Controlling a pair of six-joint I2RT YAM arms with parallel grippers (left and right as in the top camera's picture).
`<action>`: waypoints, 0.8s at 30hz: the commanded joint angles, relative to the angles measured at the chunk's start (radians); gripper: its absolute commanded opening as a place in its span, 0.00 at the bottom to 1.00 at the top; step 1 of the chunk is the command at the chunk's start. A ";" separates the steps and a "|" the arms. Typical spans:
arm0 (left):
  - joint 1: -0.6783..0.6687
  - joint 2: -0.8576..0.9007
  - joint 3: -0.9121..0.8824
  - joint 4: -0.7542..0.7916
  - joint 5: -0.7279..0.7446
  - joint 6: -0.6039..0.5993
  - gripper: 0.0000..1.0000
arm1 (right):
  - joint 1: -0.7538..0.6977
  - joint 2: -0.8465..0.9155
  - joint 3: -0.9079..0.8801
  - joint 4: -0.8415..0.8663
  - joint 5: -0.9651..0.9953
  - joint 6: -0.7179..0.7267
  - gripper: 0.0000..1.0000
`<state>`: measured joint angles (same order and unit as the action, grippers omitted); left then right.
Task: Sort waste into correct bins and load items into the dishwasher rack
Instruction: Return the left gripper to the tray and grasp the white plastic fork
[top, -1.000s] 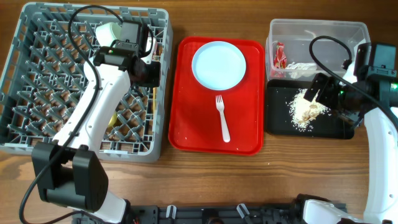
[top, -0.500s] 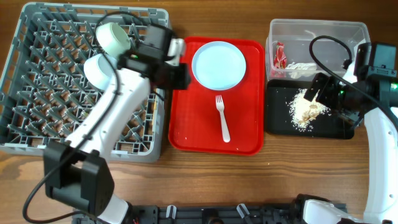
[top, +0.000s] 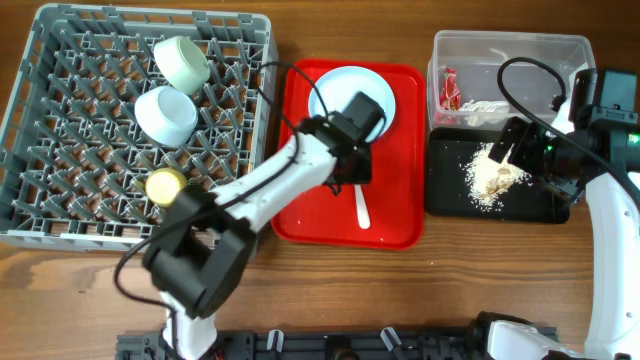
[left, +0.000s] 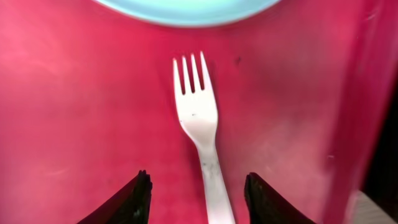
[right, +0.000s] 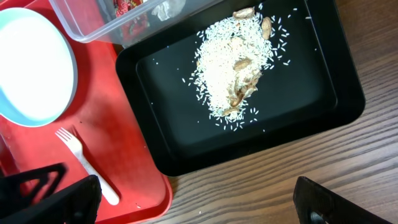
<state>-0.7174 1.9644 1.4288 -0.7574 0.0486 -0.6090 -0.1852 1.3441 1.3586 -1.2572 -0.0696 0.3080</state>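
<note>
Fork (top: 363, 212) and blue plate (top: 330, 95) lie on the red tray (top: 300, 200) when we look from above, the left gripper (top: 355, 172) over them. From the left wrist we see its fingers (left: 134, 199) apart, one each side of the fork handle, gripping nothing. From the right wrist we see the right gripper (right: 193, 193) wide open above the black tray (right: 298, 124) beside the red tray.

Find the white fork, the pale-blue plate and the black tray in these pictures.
white fork (left: 202, 138), left wrist view, neck below the tines.
pale-blue plate (right: 31, 65), right wrist view, middle of its face.
black tray (right: 298, 90), right wrist view, bare floor near its right wall.
</note>
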 joint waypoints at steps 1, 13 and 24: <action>-0.022 0.066 -0.002 0.031 -0.047 -0.035 0.50 | -0.003 -0.008 0.018 -0.002 0.009 -0.019 1.00; -0.044 0.151 -0.002 0.036 -0.046 -0.035 0.32 | -0.003 -0.008 0.018 -0.001 0.009 -0.019 1.00; -0.045 0.151 -0.002 0.024 -0.042 -0.035 0.14 | -0.003 -0.008 0.018 -0.001 0.009 -0.019 1.00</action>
<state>-0.7536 2.0758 1.4296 -0.7326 -0.0040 -0.6415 -0.1852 1.3441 1.3586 -1.2575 -0.0696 0.3080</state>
